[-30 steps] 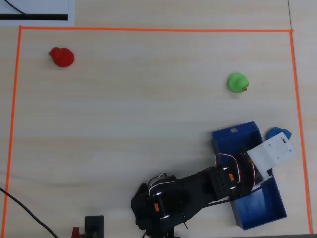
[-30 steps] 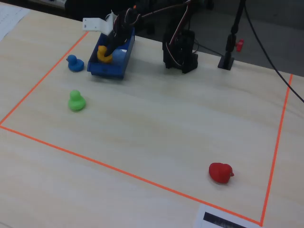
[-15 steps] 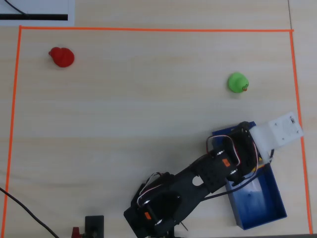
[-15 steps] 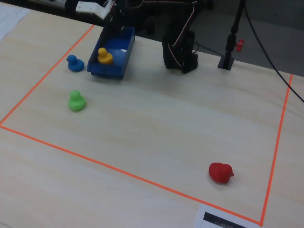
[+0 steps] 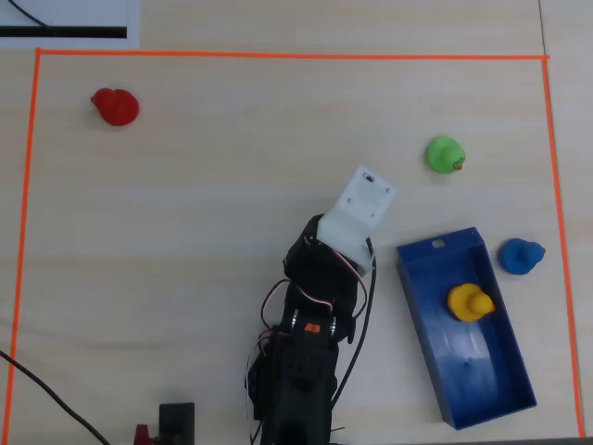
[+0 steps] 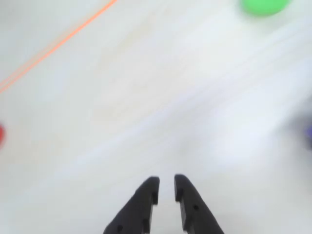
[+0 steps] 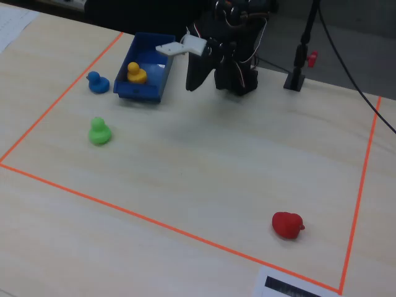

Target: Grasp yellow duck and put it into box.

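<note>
In the overhead view, the yellow duck [image 5: 470, 303] is already sitting inside the box [image 5: 500, 387], off to the right of the gripper [image 5: 364, 197], so you are only clearing away now: keep the arm high and swing wide of the box wall. In the wrist view, the fingers [image 6: 147, 196] are standing narrow with nothing between them, over bare table. In the fixed view, the duck [image 7: 135, 73] is standing upright, but which way it faces I cannot tell; the box's [image 7: 154, 81] long axis is running away from the camera.
</note>
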